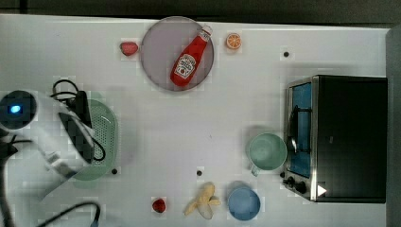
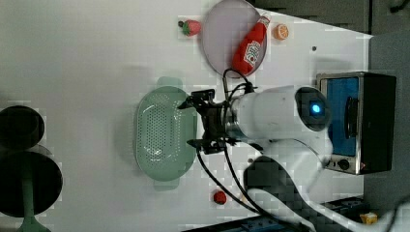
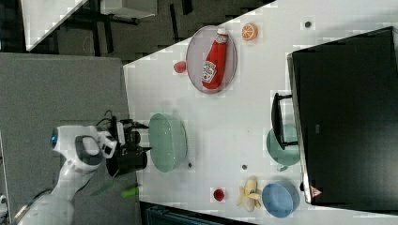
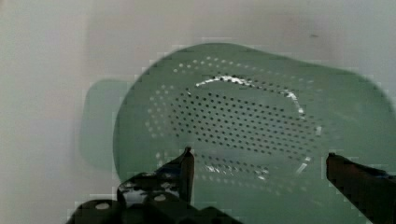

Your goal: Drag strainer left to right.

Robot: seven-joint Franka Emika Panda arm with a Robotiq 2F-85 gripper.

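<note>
The strainer (image 1: 105, 135) is a pale green oblong basket with rows of small holes, lying at the top view's left side on the white table. My gripper (image 2: 191, 123) hangs over the strainer's (image 2: 164, 133) long rim on the left view's right. Its two black fingers stand wide open with nothing between them. In the wrist view the fingertips (image 4: 187, 161) frame the strainer's perforated bowl (image 4: 243, 116) from just above. In the right view the gripper (image 3: 142, 137) sits at the strainer's (image 3: 169, 140) edge on the right view's left.
A grey plate (image 1: 152, 52) holding a ketchup bottle (image 1: 189, 59) lies at the top view's top middle, with a strawberry (image 1: 128, 48) and an orange slice (image 1: 233, 41) beside it. On the top view's right stand a mint mug (image 1: 267, 151) and a toaster oven (image 1: 350, 137). A blue bowl (image 1: 244, 203), a banana (image 1: 204, 201) and another strawberry (image 1: 159, 205) lie along the bottom.
</note>
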